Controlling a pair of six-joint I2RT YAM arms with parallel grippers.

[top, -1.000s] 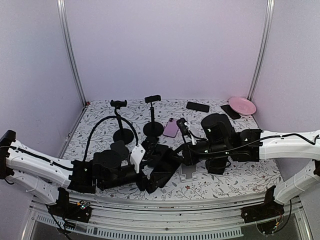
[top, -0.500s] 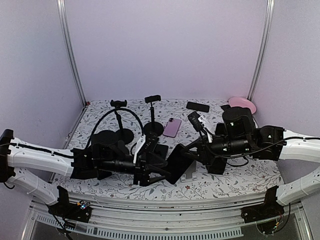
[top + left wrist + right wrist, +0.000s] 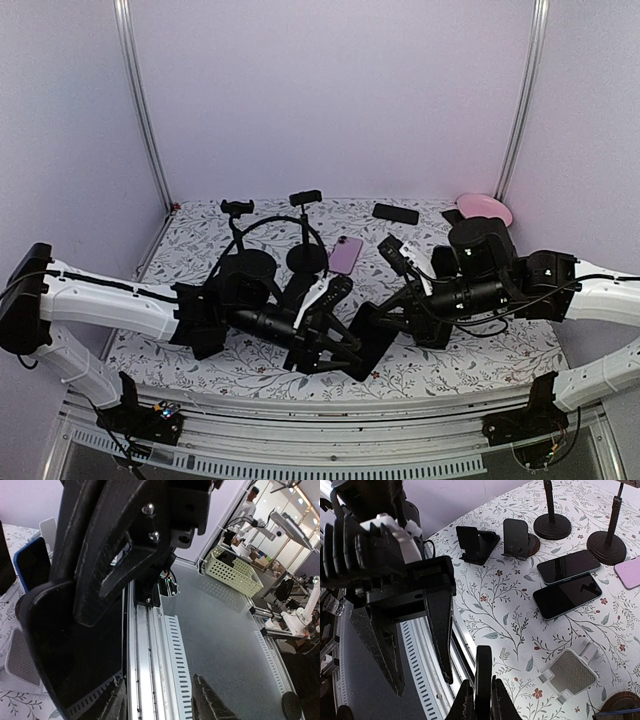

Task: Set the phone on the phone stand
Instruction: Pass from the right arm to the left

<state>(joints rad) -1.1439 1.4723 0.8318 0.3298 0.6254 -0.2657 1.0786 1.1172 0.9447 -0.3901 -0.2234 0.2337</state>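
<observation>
Phone (image 3: 483,667) sits edge-on, clamped between the fingers of the right gripper (image 3: 481,690), over the near edge of the table (image 3: 520,615). Left gripper (image 3: 160,701) jaws stand spread, apparently just beside the phone without touching it. Phone stand (image 3: 476,543) rests at 12 o'clock from the phone in the right wrist view, well apart.

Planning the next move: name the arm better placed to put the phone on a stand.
Right. The right gripper is shut on the black phone; the left gripper is open, holding nothing.
</observation>
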